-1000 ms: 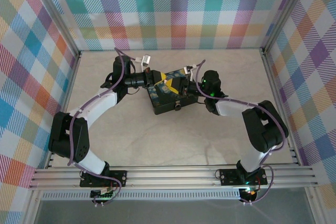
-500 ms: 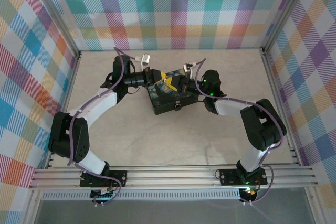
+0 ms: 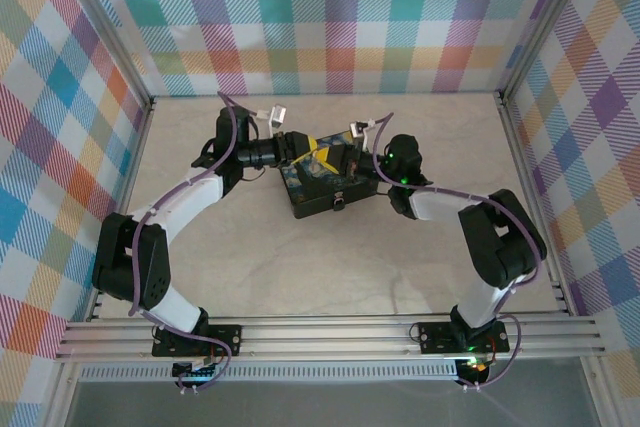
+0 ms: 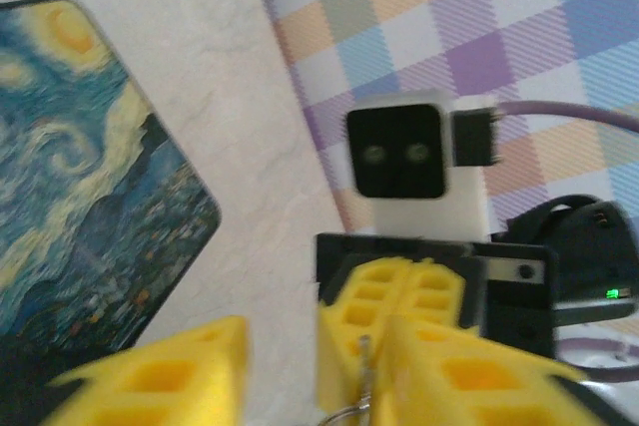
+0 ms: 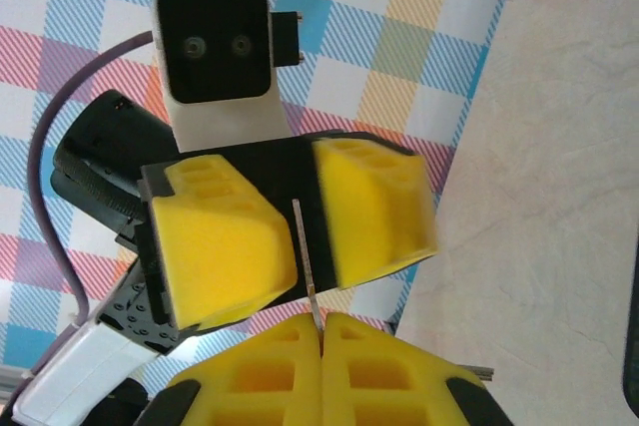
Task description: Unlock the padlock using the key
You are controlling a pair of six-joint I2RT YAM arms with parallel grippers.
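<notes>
Top external: marbled table (image 3: 250,277) w/ plaid walls (image 3: 350,17).

Black box (image 3: 322,197) on pale table (image 3: 300,277); plaid walls (image 3: 350,17).

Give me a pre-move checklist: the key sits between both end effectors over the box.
1. Right end effector gripping the key: ok, its pads are shut on it.
2. Left end effector open: ok, its pads stand apart.
3. Left pads clear of the key: cannot tell; in the right wrist view the key runs up between them.
4. Padlock located: ok, at the near side of the box.
5. Keyhole facing: cannot tell, too small in the top view.
</notes>
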